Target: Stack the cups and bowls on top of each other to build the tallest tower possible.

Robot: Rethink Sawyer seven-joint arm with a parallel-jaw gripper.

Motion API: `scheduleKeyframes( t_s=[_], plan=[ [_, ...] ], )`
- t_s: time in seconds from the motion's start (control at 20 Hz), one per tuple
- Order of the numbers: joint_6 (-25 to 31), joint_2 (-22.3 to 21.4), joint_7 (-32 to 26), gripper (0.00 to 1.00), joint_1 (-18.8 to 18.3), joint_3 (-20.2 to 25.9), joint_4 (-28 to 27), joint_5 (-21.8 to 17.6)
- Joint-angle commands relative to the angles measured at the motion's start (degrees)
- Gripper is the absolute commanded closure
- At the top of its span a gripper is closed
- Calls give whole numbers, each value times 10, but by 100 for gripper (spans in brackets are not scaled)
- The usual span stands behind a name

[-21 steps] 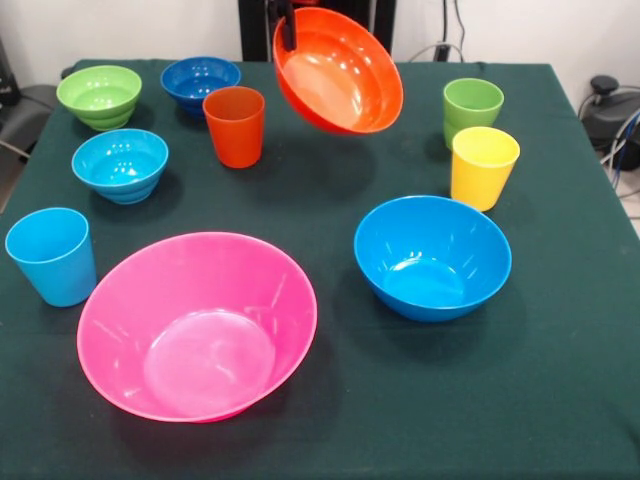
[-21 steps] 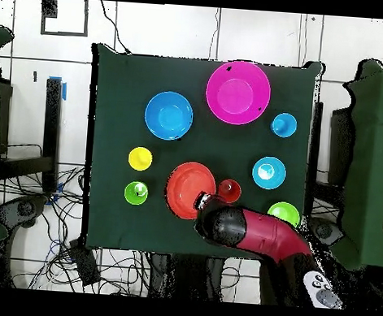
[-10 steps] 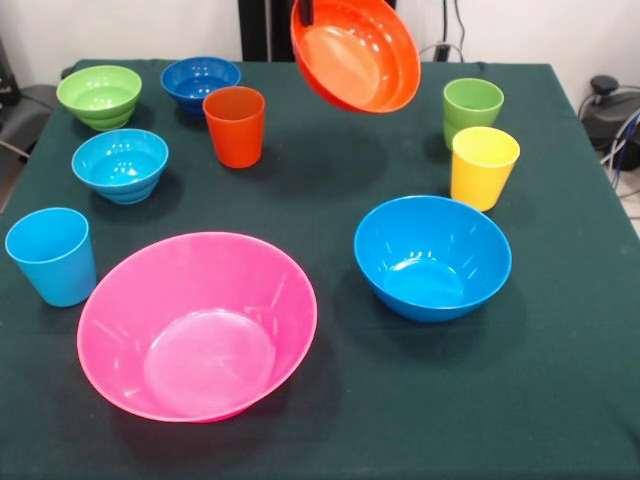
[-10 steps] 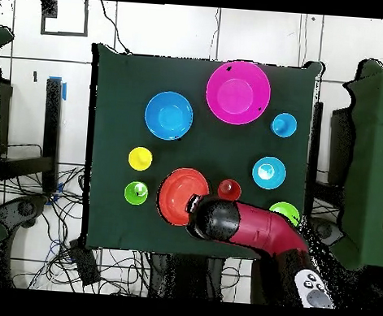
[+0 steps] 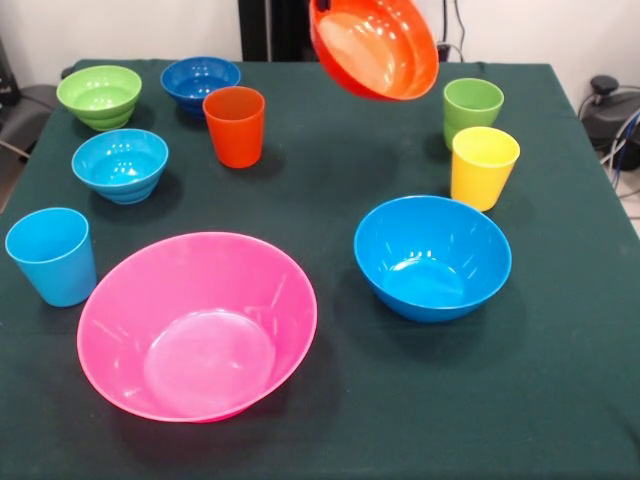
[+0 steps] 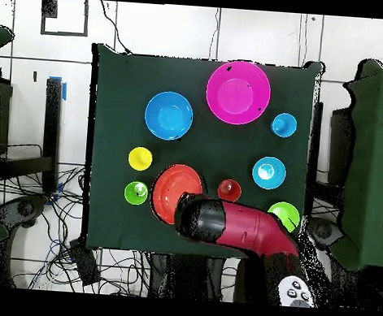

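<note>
Frontal and overhead, shared table (image 5: 560,400)

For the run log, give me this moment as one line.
gripper: holding orange bowl by its rim, tilted, in the air | blue bowl: empty, on table | pink bowl: empty, on table | tower: not started

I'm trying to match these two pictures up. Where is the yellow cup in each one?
Front view: the yellow cup stands on the right, just in front of the green cup and behind the large blue bowl.
Overhead view: the yellow cup is on the left, between the green cup below and the large blue bowl above.
Shared landmark: the large blue bowl, next to the yellow cup in both.
</note>
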Motion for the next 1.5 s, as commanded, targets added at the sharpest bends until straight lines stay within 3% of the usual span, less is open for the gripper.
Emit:
scheduleKeyframes(
  t_s=[0.05,0.5,0.75,0.95,1.1,1.2,1.5],
  plan=[
    [-54,-14,126,100,48,-29,56,16],
    [-153,-3,176,100,109,-84,100,23],
    [-189,10,176,100,127,-102,104,14],
    [-146,37,117,100,77,-62,57,13],
    [-115,57,100,100,70,-46,19,17],
    [-87,86,106,100,82,-36,-29,31],
    [-91,118,162,100,125,-34,-59,77]
  ],
)
